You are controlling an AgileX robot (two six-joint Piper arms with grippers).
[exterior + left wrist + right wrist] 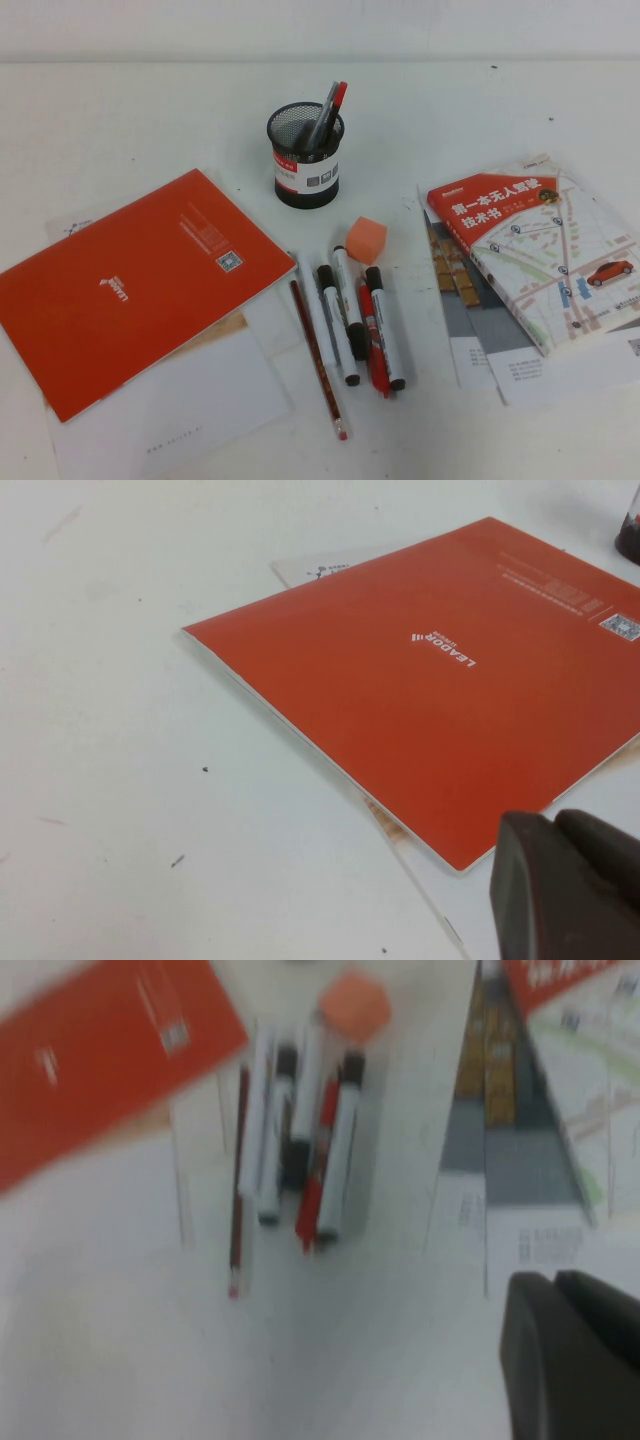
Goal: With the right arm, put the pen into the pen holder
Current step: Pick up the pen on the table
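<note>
Progress: nothing of the task looks done yet; the pen lies flat on the table, on the right edge of a row of writing tools, and nothing holds it.
Left to do: reach, grasp, lift, carry to the pen holder, drop in (all steps, in my judgement).
Pen holder: it stands upright behind the row, well apart from the pen, with a grey pen and a red-tipped pen already inside.
Right gripper: only a dark part shows in its wrist view, above the table in front of the row; whether it is wide or narrow I cannot tell; it holds nothing visible.
Left gripper: over the near corner of the orange booklet; its opening I cannot tell.
Obstacles: the red pen touches the pen's side, two more markers lie just beside, so a grasp may disturb them.
Around: an orange cube at the top of the row, a dark red pencil, a map book on the right.
</note>
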